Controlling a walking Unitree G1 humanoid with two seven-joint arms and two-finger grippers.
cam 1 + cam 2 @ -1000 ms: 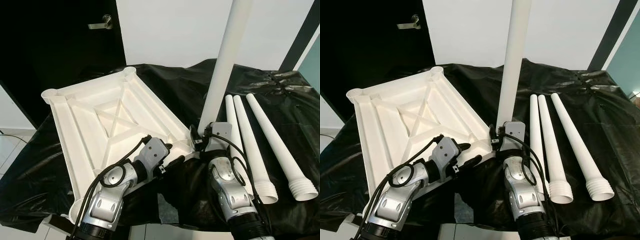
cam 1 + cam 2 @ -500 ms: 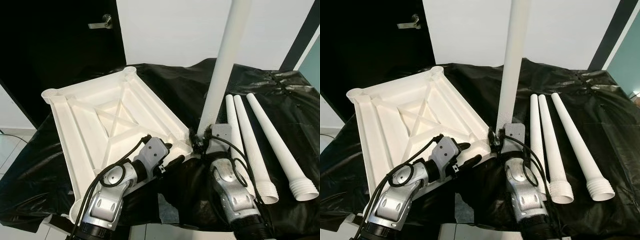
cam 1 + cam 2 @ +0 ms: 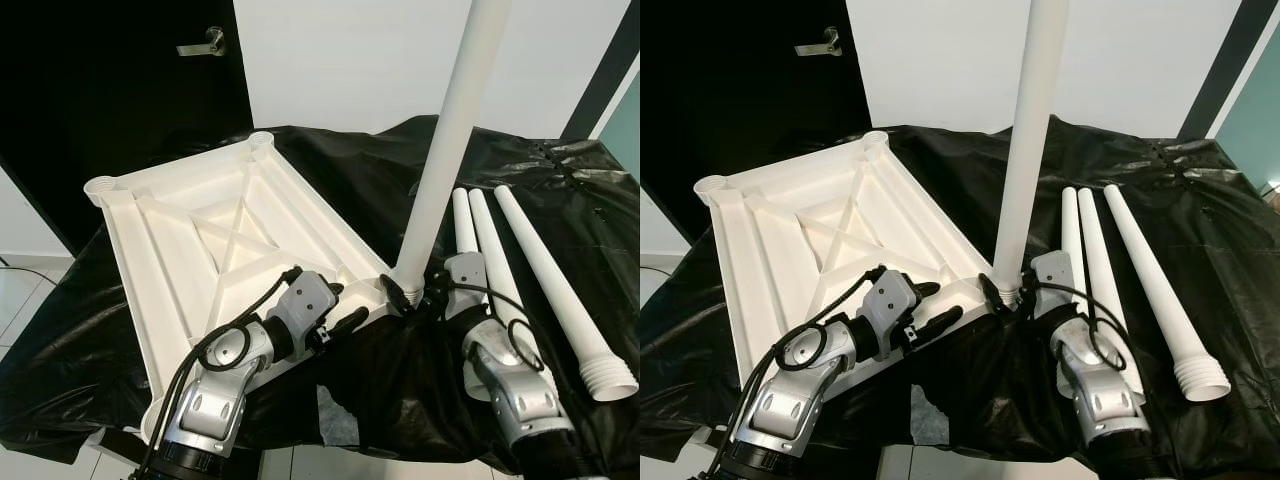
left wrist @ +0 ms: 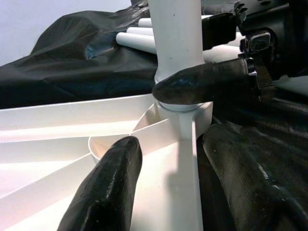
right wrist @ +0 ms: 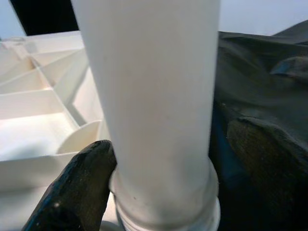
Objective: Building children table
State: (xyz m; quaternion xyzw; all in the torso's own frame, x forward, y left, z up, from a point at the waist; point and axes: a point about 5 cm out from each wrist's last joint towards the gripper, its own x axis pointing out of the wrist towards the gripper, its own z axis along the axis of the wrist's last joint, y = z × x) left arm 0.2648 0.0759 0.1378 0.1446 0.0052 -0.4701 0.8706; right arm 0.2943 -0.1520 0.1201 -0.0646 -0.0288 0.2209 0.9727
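Left eye view: the white table top [image 3: 215,240] is seen lying underside up on a black sheet [image 3: 330,180] that covers the work surface; its far corner sits near the sheet's back edge, and its near left corner reaches past the sheet's front edge. Bare sheet is left open behind the top and between it and three loose legs [image 3: 520,280], which lie side by side on the right, their long axes running from far to near with the threaded ends toward the robot. An upright leg [image 3: 450,140] is stood in the top's near right corner socket, its long axis close to vertical, leaning slightly right toward the top of the picture. The right gripper [image 3: 418,297] is placed at its base, and the left gripper [image 3: 338,322] is laid on the top's near edge just left of that corner. A dark door [image 3: 110,90] and a white wall [image 3: 350,60] stand behind.

Left wrist view: the left gripper's fingers [image 4: 108,187] are spread apart, one over the ribbed underside, the other outside the top's edge, with the rim between them but not pinched.

Right wrist view: the right gripper's fingers [image 5: 77,187] are set on either side of the upright leg just above its threaded collar; one touches it, and a firm clamp cannot be confirmed.
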